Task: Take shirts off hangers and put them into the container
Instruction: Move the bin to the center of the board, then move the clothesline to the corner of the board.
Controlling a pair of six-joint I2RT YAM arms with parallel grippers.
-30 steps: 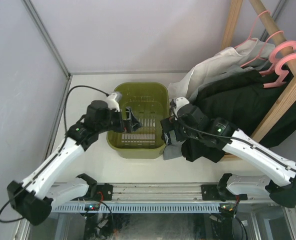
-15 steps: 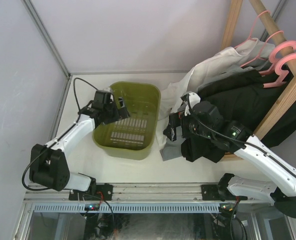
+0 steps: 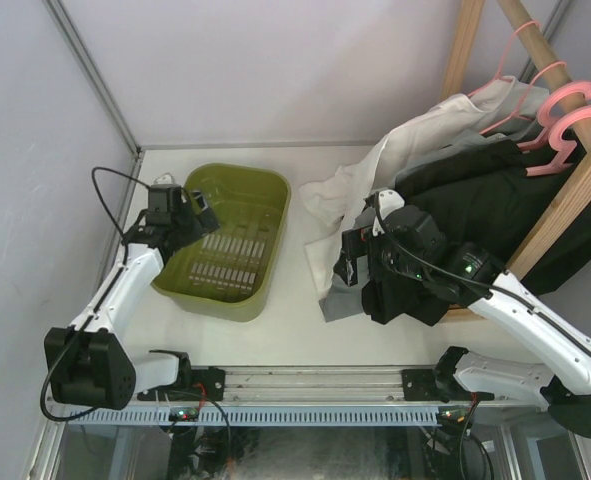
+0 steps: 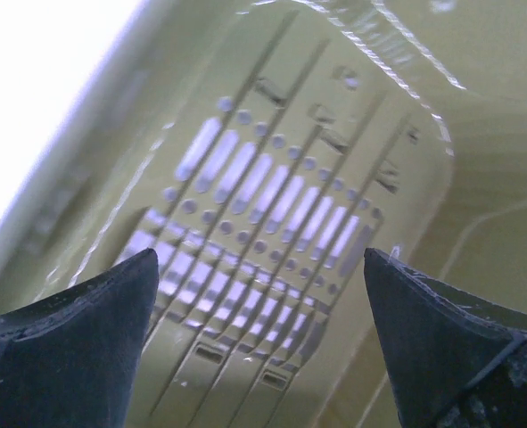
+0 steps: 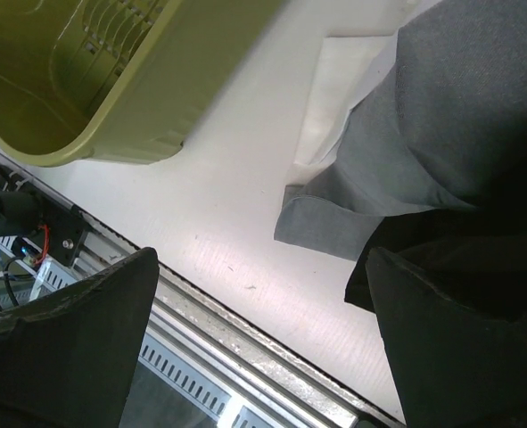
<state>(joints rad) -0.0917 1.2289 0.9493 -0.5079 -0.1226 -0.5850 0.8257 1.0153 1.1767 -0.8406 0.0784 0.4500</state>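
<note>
the left gripper (image 3: 195, 205) hangs wide open and empty at the 9 o'clock rim of the container (image 3: 237, 170), which sits askew with a bare slotted bottom. the right gripper (image 3: 353, 262), equally wide and holding nothing, hovers over the grey hem of the shirts (image 3: 340, 295), which drape from its 12 to 2 o'clock up to the pink hangers (image 3: 565, 110); the container is well apart at its 9 o'clock. a tug on that hem alone could drag the overlapping layers and hooked hangers together, or a carried shirt may fall short onto the table (image 3: 295, 330).
</note>
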